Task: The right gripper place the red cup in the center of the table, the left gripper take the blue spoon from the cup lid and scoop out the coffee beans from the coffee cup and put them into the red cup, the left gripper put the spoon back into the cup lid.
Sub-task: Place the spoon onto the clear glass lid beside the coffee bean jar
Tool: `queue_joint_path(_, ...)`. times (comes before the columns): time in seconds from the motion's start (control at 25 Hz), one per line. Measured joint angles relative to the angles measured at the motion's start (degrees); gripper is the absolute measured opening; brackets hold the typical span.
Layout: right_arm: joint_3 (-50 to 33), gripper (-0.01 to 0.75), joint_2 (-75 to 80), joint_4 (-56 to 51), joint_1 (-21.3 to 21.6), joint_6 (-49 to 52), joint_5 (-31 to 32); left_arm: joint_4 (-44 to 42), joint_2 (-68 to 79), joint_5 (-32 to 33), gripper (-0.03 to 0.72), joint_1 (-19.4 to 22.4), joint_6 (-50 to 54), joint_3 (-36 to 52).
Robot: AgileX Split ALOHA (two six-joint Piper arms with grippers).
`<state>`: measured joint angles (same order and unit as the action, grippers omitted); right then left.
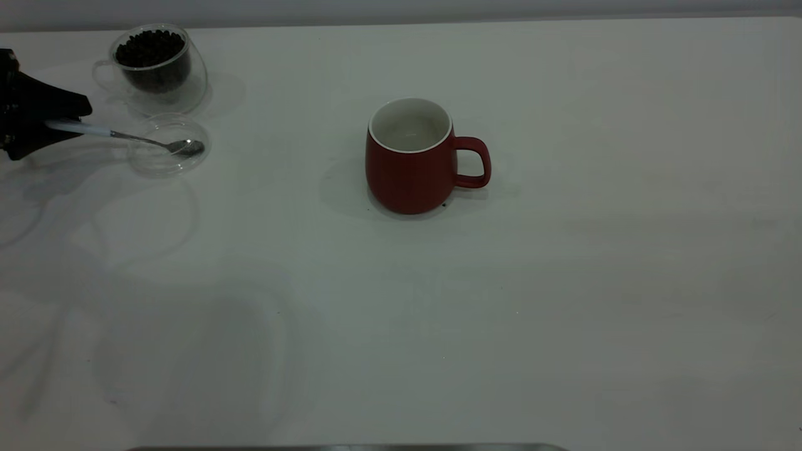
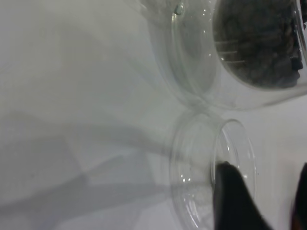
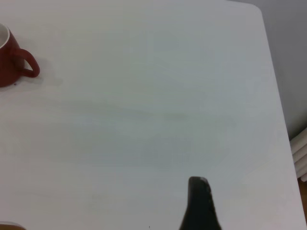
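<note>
The red cup (image 1: pixel 410 156) stands upright in the middle of the table (image 1: pixel 564 282), handle to the right, and also shows in the right wrist view (image 3: pixel 7 57). At the far left the coffee cup (image 1: pixel 156 66) holds coffee beans (image 1: pixel 150 49). Just in front of it lies the cup lid (image 1: pixel 168 145). The blue spoon (image 1: pixel 125 135) rests with its bowl in the lid. My left gripper (image 1: pixel 72 123) is open, one finger on each side of the spoon's handle. Of the right gripper only one finger (image 3: pixel 198 201) shows, over bare table, far from the cup.
Close in the left wrist view are the lid (image 2: pixel 192 182), the coffee cup (image 2: pixel 192 72) and a dark finger (image 2: pixel 230 201). The table's edge (image 3: pixel 276 110) runs along one side of the right wrist view. A grey strip (image 1: pixel 344 447) lies at the near edge.
</note>
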<state>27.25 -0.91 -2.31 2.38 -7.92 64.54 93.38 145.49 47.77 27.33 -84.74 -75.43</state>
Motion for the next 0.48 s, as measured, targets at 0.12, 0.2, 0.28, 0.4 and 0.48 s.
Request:
queue_joint_path(0.12,0.00,0.588,0.00,0.00,0.00,0.00,0.00,-0.28,0.00,-1.05,0.514,0.00,-0.43,0.00)
queue_joint_path(0.2,0.00,0.588,0.00,0.00,0.00,0.00,0.00,-1.67,0.00,-1.64,0.553,0.00,-0.50,0.00)
queue_joint_path(0.28,0.00,0.588,0.00,0.00,0.00,0.00,0.00,-3.93,0.00,-2.33,0.576,0.00,-0.55,0.00)
queue_joint_path(0.4,0.00,0.588,0.00,0.00,0.00,0.00,0.00,-6.85,0.00,-3.03,0.584,0.00,-0.55,0.00)
queue_joint_path(0.48,0.00,0.588,0.00,0.00,0.00,0.00,0.00,-7.90,-0.06,-4.27,0.584,0.00,-0.55,0.00)
